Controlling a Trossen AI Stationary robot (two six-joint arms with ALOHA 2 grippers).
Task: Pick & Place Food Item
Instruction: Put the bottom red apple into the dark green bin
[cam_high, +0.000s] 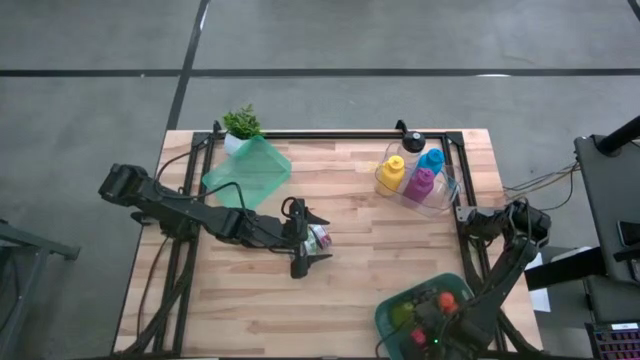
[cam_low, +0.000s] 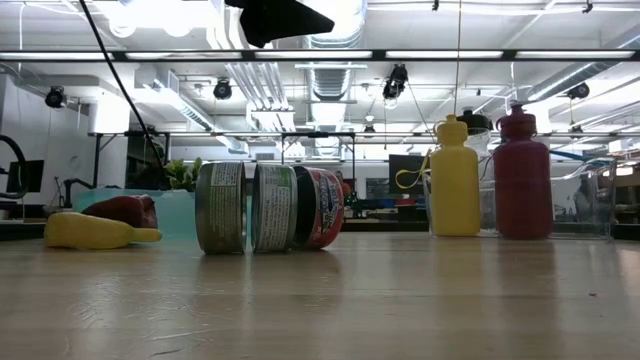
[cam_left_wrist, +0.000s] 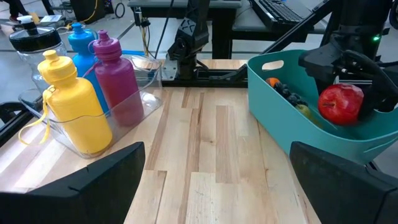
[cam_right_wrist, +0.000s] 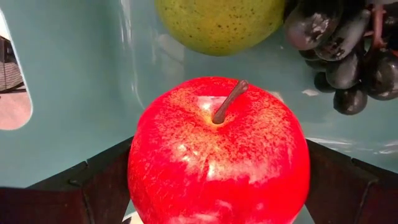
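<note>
A red apple (cam_right_wrist: 217, 155) sits between the fingers of my right gripper (cam_left_wrist: 341, 104), inside the teal basket (cam_left_wrist: 273, 118) at the table's near right corner. A green pear (cam_right_wrist: 217, 22) and dark grapes (cam_right_wrist: 348, 56) lie in the basket beneath it. My left gripper (cam_high: 316, 240) stands open over mid-table, its fingers wide apart and pointing toward the table's right. It hovers above three tins (cam_low: 270, 207) that lie on their sides on the wood. My right gripper pinches the apple by two opposite sides (cam_right_wrist: 142, 180) between its two fingers. The fingers come from above and point steeply down. The stem (cam_right_wrist: 227, 102) points up toward the wrist. In the left wrist view the apple (cam_left_wrist: 340, 104) hangs at about the basket's rim height, above the other fruit.
A clear bin (cam_high: 438, 198) at the far right holds yellow, magenta, blue and clear bottles (cam_high: 412, 178). A green tray (cam_high: 247, 172) and a small potted plant (cam_high: 241, 124) stand at the far left. The low view shows a yellow item (cam_low: 95, 232) and a red one (cam_low: 125, 210).
</note>
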